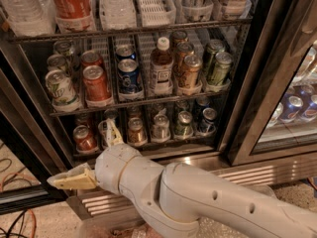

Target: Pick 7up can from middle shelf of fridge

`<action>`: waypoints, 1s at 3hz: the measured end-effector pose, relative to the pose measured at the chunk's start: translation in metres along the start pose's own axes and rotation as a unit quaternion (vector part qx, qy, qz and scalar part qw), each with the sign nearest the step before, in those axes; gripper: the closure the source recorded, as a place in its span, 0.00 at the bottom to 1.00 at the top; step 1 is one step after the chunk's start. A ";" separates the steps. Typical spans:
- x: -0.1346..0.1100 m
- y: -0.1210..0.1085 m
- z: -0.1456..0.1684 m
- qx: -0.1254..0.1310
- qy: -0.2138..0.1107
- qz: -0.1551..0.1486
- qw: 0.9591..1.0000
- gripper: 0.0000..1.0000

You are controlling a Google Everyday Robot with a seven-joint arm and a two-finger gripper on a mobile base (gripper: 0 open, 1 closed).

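The 7up can [60, 88] is pale with green marks and stands at the front left of the middle shelf [143, 101], next to a red cola can [96, 83]. More pale cans stand behind it. The fridge [250, 78] is open in front of me. My gripper [79, 152] is below the shelf, low at the left in front of the bottom rack. It is open: one beige finger [73, 179] points left, the other finger [113, 132] points up. It holds nothing and is well below the 7up can.
The middle shelf also holds blue cans [129, 75], a white-capped brown bottle [161, 67] and green-gold cans [218, 67]. Large bottles [72, 4] stand on the rack above, small cans [161, 126] below. A ribbed steel base [262, 175] runs along the bottom. A closed glass door [297, 98] is at the right.
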State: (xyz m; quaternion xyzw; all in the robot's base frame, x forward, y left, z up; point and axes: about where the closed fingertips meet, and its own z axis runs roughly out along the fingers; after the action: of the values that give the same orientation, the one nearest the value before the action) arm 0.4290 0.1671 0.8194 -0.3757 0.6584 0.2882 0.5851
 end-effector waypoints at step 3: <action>0.014 -0.016 0.004 0.023 0.006 0.006 1.000 0.00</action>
State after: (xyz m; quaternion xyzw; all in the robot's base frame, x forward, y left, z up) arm 0.4445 0.1591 0.8064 -0.3601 0.6705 0.2744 0.5878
